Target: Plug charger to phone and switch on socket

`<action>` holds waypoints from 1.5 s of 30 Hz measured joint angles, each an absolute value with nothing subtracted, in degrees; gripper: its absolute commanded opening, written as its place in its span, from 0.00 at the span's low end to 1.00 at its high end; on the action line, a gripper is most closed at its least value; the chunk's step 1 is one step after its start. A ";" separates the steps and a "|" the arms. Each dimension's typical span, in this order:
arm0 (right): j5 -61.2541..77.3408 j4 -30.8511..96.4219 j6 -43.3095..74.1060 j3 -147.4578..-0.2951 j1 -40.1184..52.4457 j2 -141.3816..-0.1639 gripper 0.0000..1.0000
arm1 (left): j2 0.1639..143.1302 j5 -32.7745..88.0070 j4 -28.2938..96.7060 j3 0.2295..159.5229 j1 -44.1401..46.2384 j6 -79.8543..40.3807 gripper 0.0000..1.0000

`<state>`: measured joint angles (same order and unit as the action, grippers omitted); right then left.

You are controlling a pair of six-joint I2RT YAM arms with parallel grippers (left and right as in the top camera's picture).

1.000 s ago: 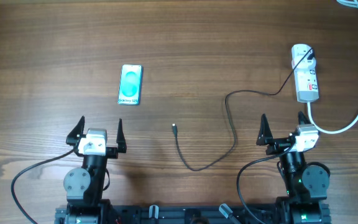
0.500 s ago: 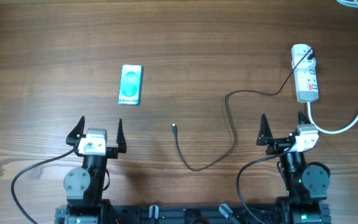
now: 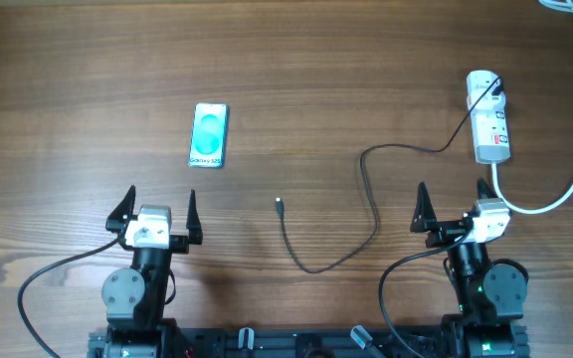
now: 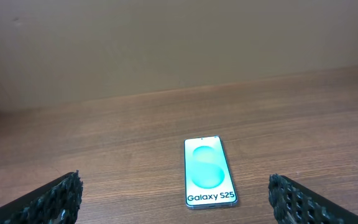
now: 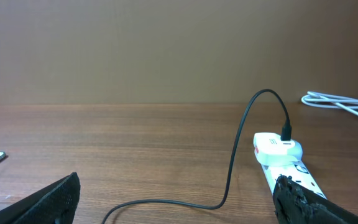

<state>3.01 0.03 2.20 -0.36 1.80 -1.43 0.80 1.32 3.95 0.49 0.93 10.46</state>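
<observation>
Fingers on both grippers are spread wide with nothing held between them. That goes for the left gripper [image 3: 160,196] and the right gripper [image 3: 452,193], both parked at the near edge of the table [image 3: 58,70].

Next out is the bit everything hinges on: the charger [image 3: 367,195] and its connector tip [image 3: 279,204]. The tip is found between the two arms, off to the right of the left gripper and somewhat nearer to it than to the right one. It's pointed away from the robot, with the cable trailing back toward the near edge, looping right, then climbing up to the socket. Neither gripper is touching it. A pickup by the left arm would probably be the shorter reach, and the tip would then have to be carried left and forward.

Further out, the phone [image 3: 208,135] is laid flat, face up, straight ahead of the left gripper and well apart from the connector tip. Its long axis runs near to far, tilted only slightly. "Galaxy S25" can be read along its near end in the left wrist view, so the port end is most likely the one facing the robot.

Farthest back, the socket [image 3: 488,129] sits ahead of the right gripper, long axis also near to far. The charger's black plug is seated at its far end and a thick white cord [image 3: 555,204] leaves from the near end. Red marks are seen on it, but any print there is too small to be read.
</observation>
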 measured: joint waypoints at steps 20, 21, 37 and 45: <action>3.01 0.03 2.20 -0.36 1.80 -1.43 1.00 | 0.80 1.32 3.92 0.49 0.93 13.54 1.00; 3.01 0.03 2.20 -0.36 1.80 -1.43 1.00 | 0.80 1.32 3.95 0.49 0.93 13.69 1.00; 3.01 0.03 2.20 -0.36 1.80 -1.43 1.00 | 1.26 16.45 15.22 7.18 0.93 -14.35 1.00; 3.03 0.16 2.20 -0.36 1.80 -1.48 1.00 | 26.04 19.31 37.98 40.47 0.93 -16.75 1.00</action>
